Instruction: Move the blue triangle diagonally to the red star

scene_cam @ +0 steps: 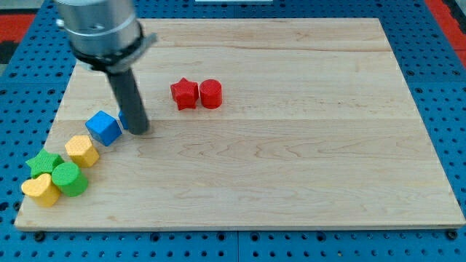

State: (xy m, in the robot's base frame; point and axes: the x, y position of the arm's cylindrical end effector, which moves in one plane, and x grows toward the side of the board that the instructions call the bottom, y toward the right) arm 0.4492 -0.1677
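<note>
My tip (140, 131) hides most of the blue triangle (124, 119). There is no gripper, only a rod. Push slowly up and right to the red star (185, 93).

Pale, smooth-grained wood board (291, 145) carries matt plastic-looking red star (185, 94); rod dark, matt.

Red star (185, 94) and cylinder (210, 94), blue cube (103, 128), pale wooden board (291, 145), dark rod (129, 98).

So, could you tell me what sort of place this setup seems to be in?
Probably a robotics lab bench. A wooden board lies on a blue perforated base, small moulded blocks such as the red star and blue cube sit on it, and my tip stands beside a blue piece it mostly hides.
</note>
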